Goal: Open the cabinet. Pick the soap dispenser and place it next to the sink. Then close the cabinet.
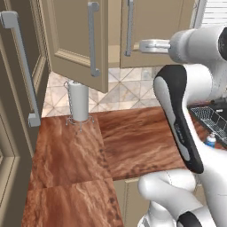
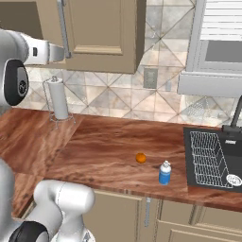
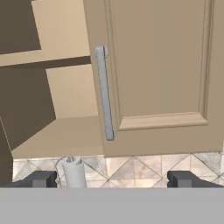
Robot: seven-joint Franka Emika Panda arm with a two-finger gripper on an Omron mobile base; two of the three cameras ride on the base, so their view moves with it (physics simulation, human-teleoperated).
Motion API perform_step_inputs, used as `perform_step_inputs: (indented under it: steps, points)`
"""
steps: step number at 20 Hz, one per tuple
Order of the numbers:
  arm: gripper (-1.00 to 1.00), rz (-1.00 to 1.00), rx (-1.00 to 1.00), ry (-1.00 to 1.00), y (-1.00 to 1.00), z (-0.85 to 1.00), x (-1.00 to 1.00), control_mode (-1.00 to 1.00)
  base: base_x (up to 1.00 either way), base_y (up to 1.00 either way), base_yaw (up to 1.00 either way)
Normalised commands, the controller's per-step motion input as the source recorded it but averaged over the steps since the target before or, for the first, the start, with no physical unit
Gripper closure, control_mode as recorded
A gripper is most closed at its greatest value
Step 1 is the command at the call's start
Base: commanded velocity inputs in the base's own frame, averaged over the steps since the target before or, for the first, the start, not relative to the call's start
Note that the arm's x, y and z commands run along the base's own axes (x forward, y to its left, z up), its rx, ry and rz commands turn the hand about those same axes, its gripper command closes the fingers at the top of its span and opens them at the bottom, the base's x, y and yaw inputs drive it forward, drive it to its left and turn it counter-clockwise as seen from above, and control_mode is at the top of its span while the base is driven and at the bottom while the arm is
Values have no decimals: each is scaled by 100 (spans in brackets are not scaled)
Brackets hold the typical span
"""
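The beige cabinet (image 1: 146,22) has its left door (image 1: 73,35) swung out and its right door (image 3: 157,74) shut; the inside shelf (image 3: 65,135) shows bare. My gripper (image 3: 111,180) is open, level with the lower end of the right door's grey handle (image 3: 104,92) and a little short of it, holding nothing. From the side, the gripper (image 1: 142,45) sits just right of that handle (image 1: 129,26). The blue soap dispenser (image 2: 164,173) stands upright on the counter, just left of the sink (image 2: 190,160), and peeks out behind my arm (image 1: 211,141).
A paper towel roll (image 1: 79,101) on a wire stand sits at the back left of the wooden counter (image 1: 133,142). A small orange ball (image 2: 140,158) lies left of the dispenser. A tall darker cabinet (image 1: 9,115) borders the left, and a faucet (image 2: 236,118) rises behind the sink.
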Motion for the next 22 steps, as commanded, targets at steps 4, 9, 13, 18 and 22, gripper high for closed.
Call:
perform_step_inputs:
  steps: [4,9,13,18,22]
  points:
    - [-100,5,0,0,-2,0,-97,-100,0,0,0]
    - [-100,0,0,0,-9,0,-57,-100,0,0,0]
    - [-100,0,0,0,-9,0,-48,-100,0,0,0]
    - [-100,0,0,-1,-10,0,-53,-100,0,0,0]
    - [-100,0,0,-5,10,0,-56,-100,0,0,0]
